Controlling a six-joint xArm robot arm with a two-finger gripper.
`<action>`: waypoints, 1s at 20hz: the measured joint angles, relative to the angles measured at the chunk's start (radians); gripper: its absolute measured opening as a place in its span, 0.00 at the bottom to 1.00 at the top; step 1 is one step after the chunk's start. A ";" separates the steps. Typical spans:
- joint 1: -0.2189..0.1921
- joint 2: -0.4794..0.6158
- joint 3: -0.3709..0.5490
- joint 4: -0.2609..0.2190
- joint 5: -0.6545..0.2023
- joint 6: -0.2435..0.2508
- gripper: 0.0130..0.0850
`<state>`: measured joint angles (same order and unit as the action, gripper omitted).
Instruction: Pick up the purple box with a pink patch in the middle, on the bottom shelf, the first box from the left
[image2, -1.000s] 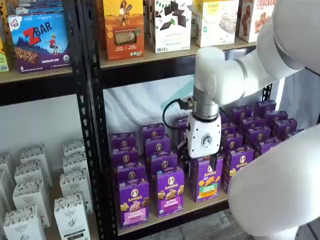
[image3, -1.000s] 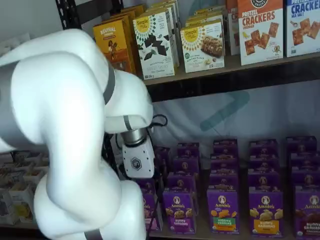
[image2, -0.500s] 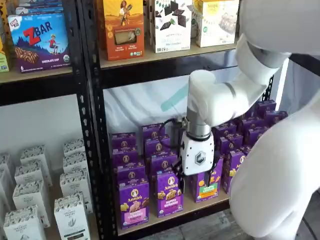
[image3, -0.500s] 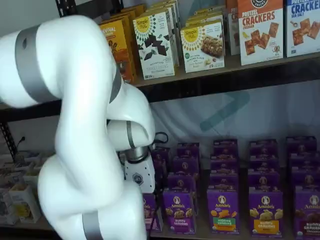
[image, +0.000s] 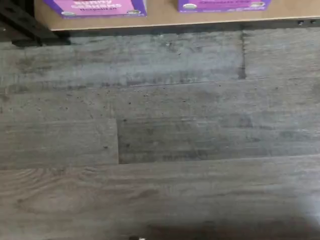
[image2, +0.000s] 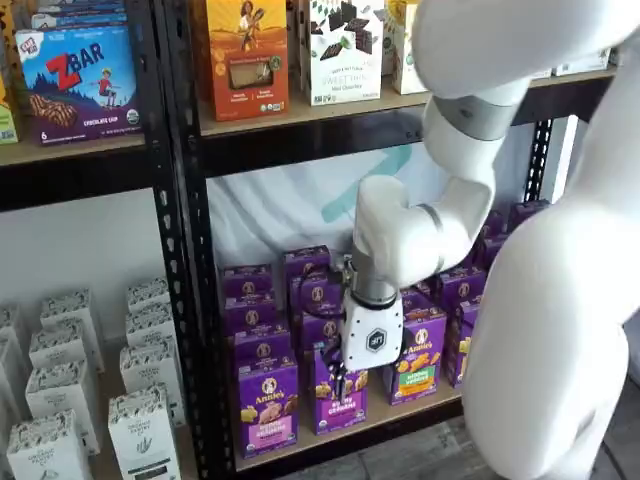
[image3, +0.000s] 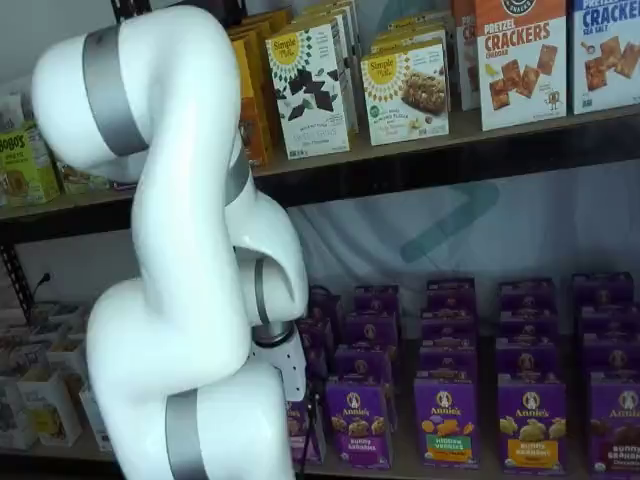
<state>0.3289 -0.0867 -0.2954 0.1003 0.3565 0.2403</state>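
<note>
The purple box stands upright at lower centre-left, front of the bottom shelf. The gripper hangs just right of it, fingers spread and empty, apparently lining up to straddle the box.

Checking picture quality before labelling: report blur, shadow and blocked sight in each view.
Wrist view: soft focus, mostly grey floor, a dark shadow along one edge. In a shelf view the purple box is sharp, evenly lit. In a shelf view the white arm hides it.

Purple boxes on bottom shelf
</note>
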 joint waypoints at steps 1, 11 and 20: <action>0.006 0.025 -0.011 0.006 -0.014 0.000 1.00; 0.050 0.238 -0.152 -0.105 -0.099 0.147 1.00; 0.070 0.359 -0.275 -0.135 -0.077 0.196 1.00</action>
<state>0.3989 0.2723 -0.5703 -0.0345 0.2790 0.4363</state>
